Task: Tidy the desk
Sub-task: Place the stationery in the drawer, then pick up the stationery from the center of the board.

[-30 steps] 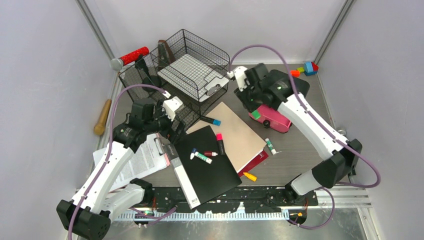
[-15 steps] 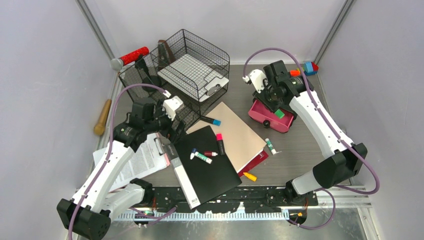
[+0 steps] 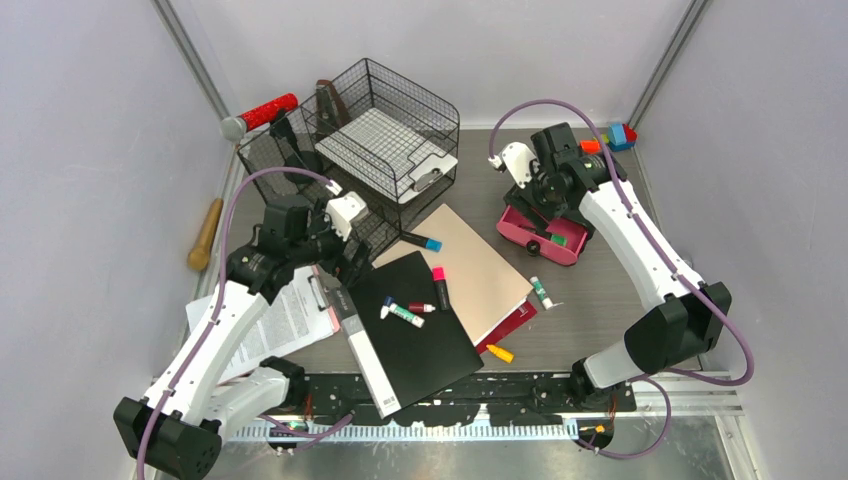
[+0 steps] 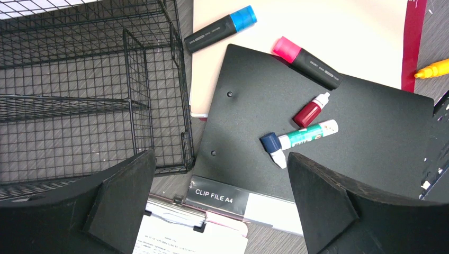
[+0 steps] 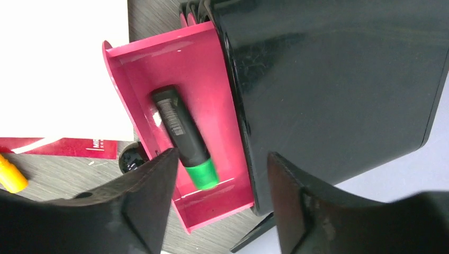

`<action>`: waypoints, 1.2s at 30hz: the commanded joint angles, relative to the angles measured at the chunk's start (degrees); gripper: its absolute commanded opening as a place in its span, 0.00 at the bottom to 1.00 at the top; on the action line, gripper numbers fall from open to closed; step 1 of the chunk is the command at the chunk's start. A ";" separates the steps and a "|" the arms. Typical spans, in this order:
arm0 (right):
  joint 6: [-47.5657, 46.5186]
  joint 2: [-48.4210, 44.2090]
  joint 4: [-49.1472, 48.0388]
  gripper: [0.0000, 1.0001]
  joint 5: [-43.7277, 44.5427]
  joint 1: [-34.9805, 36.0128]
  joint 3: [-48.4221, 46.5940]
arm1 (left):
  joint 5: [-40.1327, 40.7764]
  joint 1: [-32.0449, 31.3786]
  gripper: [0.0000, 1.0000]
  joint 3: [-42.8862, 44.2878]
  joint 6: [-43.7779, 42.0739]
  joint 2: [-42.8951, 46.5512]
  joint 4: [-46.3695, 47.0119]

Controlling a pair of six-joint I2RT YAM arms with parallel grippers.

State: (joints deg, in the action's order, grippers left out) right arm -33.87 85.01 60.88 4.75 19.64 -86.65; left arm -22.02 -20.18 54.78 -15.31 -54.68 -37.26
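1. Up at the far right of the grey wood-grain desk (image 3: 600, 300), the right arm arches over, its right gripper (image 5: 222, 159) pointing down into the open pink plastic drawer (image 5: 212, 63).
2. Its fingers stand apart; the green-capped black marker (image 5: 185, 137) lies loose in the drawer below them.
3. The left arm leans toward the middle, with the left gripper (image 4: 219, 159) spread wide and empty above the black clip file (image 4: 370, 132).

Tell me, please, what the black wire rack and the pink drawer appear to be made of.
The rack looks like black-coated metal wire: thin rods crossed in open mesh. The pink drawer seems glossy moulded plastic: smooth, with bright reflections.
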 commanded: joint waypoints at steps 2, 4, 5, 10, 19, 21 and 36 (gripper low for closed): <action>4.15 -2.02 -2.94 0.78 -3.70 0.31 -3.59 | 0.25 0.15 0.99 2.60 0.07 0.06 1.72; 5.99 -2.82 -4.14 0.79 -6.69 1.25 -3.53 | 0.55 0.15 0.99 2.76 0.02 0.00 1.78; 6.66 -3.47 -4.74 0.80 -7.39 2.17 -3.13 | 0.70 0.15 0.99 2.88 -0.03 -0.13 1.76; 11.51 -3.99 -11.56 0.79 -11.78 7.47 0.32 | 2.32 0.15 0.99 3.45 0.56 -0.47 2.08; 26.39 2.95 -24.94 0.79 -15.51 16.91 7.80 | 11.15 0.93 0.99 3.57 3.57 0.69 4.32; 29.12 4.46 -29.15 0.79 -14.89 18.69 10.31 | 13.39 1.02 0.99 3.89 4.01 0.63 5.00; 41.05 14.36 -38.02 0.76 -9.84 24.64 17.54 | 10.64 1.55 0.99 3.11 3.79 0.88 4.99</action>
State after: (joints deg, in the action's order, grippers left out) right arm 3.81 97.97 26.72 -6.96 43.40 -69.47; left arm -9.69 -18.98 56.34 -11.99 -54.87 -34.89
